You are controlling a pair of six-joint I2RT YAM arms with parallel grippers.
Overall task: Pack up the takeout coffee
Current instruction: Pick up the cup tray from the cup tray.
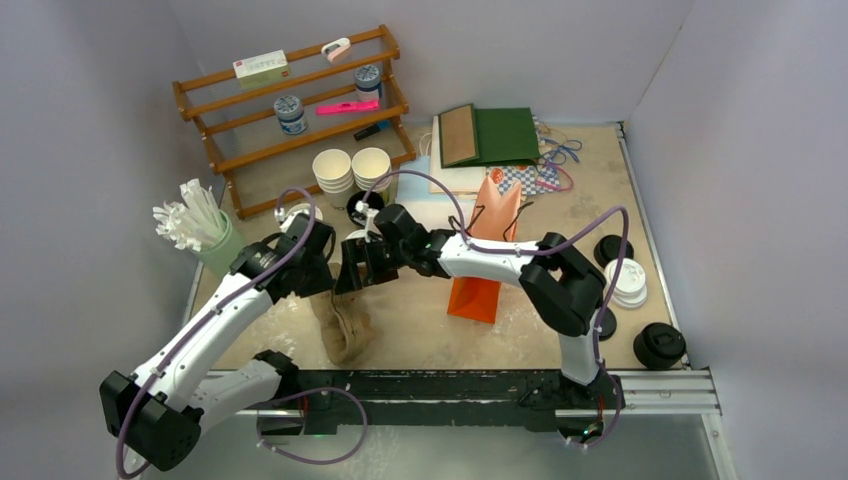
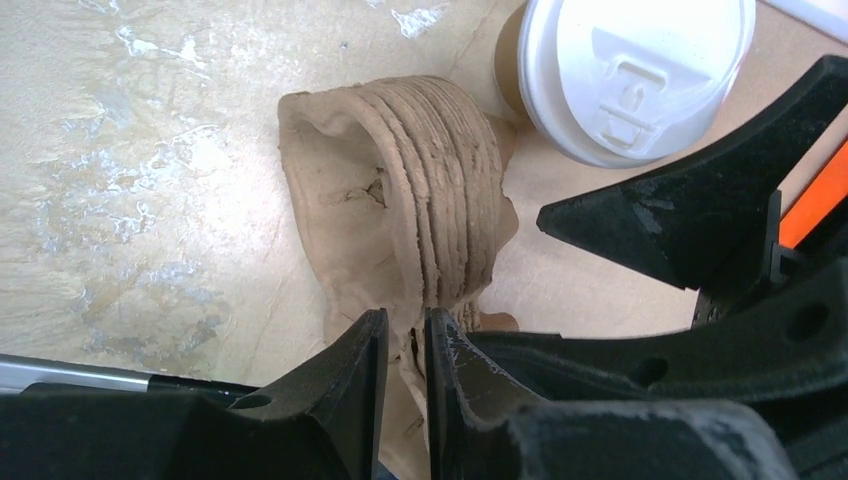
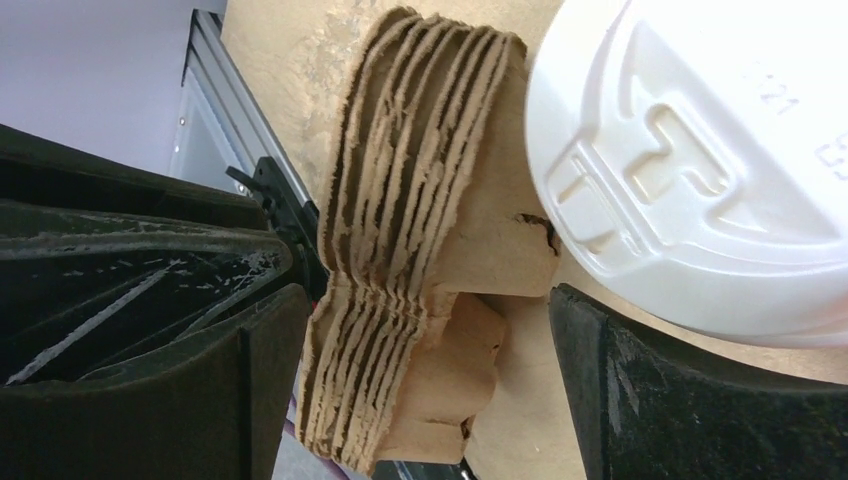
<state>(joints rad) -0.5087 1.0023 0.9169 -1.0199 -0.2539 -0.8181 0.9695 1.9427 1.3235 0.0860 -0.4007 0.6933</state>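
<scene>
One takeout coffee shows its round white lid on a brown kraft cup, standing right beside a stack of brown pulp cup carriers. My left gripper is shut on the near edge of that carrier stack, with pulp pinched between its jaws. My right gripper is open, its jaws standing wide on either side of the carrier stack without touching it. The coffee lid sits just past its right finger. From above, both grippers meet over the carrier stack at the left front part of the table.
An orange bag lies behind the right arm. Stacked white cups and a black cup stand at the back, by a wooden rack. A straw holder is left; white lids and black lids are right.
</scene>
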